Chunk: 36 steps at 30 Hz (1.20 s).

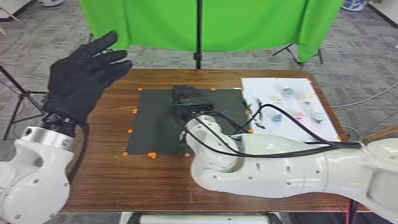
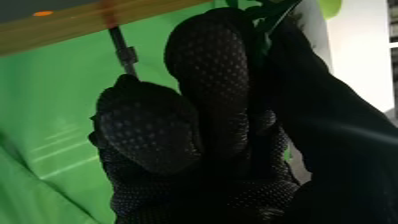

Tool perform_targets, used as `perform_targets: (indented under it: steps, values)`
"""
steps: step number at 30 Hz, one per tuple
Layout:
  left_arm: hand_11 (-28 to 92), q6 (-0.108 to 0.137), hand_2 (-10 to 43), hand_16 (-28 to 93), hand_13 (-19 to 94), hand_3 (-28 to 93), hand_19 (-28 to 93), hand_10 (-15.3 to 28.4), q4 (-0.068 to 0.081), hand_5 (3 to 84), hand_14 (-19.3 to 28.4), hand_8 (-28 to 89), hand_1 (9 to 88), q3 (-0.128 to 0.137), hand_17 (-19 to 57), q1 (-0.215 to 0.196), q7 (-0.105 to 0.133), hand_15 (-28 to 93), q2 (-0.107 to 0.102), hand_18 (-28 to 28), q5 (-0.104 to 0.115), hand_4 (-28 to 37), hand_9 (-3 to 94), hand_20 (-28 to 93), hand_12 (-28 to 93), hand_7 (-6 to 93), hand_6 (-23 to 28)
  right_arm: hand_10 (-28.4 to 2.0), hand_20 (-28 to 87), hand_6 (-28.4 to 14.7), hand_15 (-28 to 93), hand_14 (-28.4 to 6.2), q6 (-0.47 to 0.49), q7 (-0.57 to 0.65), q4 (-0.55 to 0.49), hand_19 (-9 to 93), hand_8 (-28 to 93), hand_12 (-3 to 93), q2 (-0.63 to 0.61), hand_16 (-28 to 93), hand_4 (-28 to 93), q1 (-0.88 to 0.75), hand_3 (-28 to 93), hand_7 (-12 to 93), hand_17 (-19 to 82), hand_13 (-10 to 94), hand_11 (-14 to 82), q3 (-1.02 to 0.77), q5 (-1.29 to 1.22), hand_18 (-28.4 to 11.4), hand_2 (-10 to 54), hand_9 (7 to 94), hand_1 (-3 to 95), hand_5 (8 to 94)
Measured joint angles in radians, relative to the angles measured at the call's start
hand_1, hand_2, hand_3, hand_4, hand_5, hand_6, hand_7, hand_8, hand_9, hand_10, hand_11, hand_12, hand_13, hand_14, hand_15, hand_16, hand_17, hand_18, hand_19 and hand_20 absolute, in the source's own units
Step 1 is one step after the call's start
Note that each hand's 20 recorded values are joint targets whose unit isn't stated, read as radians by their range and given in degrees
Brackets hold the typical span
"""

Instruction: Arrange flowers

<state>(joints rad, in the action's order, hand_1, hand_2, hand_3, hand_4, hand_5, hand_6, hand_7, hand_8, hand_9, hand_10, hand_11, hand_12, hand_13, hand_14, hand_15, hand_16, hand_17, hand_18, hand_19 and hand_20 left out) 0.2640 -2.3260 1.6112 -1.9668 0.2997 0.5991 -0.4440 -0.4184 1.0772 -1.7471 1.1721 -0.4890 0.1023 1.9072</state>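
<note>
Green leaves [image 2: 274,11] are showing at the fingertips of our right robot hand [image 1: 188,95], and we are pinching them between the fingers and thumb. We are holding that hand over the far part of a black mat [image 1: 155,120], with our white arm bending in from the right across the brown wooden counter [image 1: 107,185]. On the other side, we are raising our left robot hand [image 1: 80,82] beside the counter's left edge, its gloved fingers pointing up and spreading a little apart (rather like a wave).

To the right of the mat, we are seeing small flowers lying on a white sheet [image 1: 311,132]: a pale blue one [image 1: 288,92] near the far end, and another blue one [image 1: 276,118] just beside a pink one [image 1: 299,115] nearer the middle. Orange marks are dotting the mat's surroundings, and beyond the counter a green curtain [image 1: 151,25] is hanging behind a thin black pole [image 1: 198,32].
</note>
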Motion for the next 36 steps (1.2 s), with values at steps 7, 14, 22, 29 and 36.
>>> perform_targets:
  steps: [7,14,22,29,36]
  values:
    - [29,-0.11,8.0,-11,22,77,56,20.9,0.074,34.9,27.7,-10,22.1,-0.161,-10.3,0.191,-0.019,53,-0.023,24.9,0.0,-27.7,30.5,10,10,14.6,9.6,-11.4,27,-2.3,65,-7.0,0.003,0.075,0.046,93,14,17.2,0.094,19,-28,0.091,72,31,45,90,40.3,0.067,-0.137,-23.9,-9.5,93.7,50.1,89.5]
    - [29,-0.125,8.1,-11,22,77,56,20.9,0.057,34.9,27.7,-10,22.1,-0.081,-10.3,0.235,-0.026,53,-0.014,24.8,0.002,-27.7,30.5,9,10,14.7,9.7,-11.4,26,-1.7,65,-6.8,0.032,0.053,0.072,93,10,17.3,0.101,19,-28,0.063,70,29,43,89,38.4,0.064,-0.246,-23.1,-9.5,93.7,49.5,89.1]
    - [29,-0.11,8.0,-11,22,77,55,20.8,0.025,34.9,27.7,-10,22.1,-0.059,-10.5,0.145,0.034,53,-0.032,24.6,0.002,-27.7,30.4,9,10,14.7,9.6,-11.2,24,0.2,65,-6.6,0.054,-0.018,0.086,93,6,18.0,0.106,18,-28,0.057,68,24,42,88,37.7,0.123,-0.32,-22.4,-9.5,93.7,49.0,89.3]
    - [29,-0.105,8.1,-11,22,77,55,20.8,0.031,34.9,27.7,-10,22.2,-0.109,-10.6,0.144,0.029,53,-0.032,24.6,0.002,-27.7,30.4,9,10,14.8,9.7,-10.3,24,1.9,65,-6.7,0.049,-0.02,0.088,93,2,17.7,0.11,18,-28,0.059,65,20,42,88,38.4,0.129,-0.339,-22.2,-5.8,93.7,46.9,89.8]
    - [29,-0.107,8.1,-11,22,77,55,20.7,0.035,34.9,27.7,-10,22.2,-0.119,-10.6,0.197,0.008,53,-0.025,24.5,0.0,-27.8,30.3,9,10,14.8,9.7,-10.1,24,2.6,65,-7.2,0.032,-0.009,0.1,93,-8,17.0,0.118,18,-28,0.065,64,17,42,88,39.4,0.134,-0.347,-22.3,-2.5,93.7,44.5,91.2]
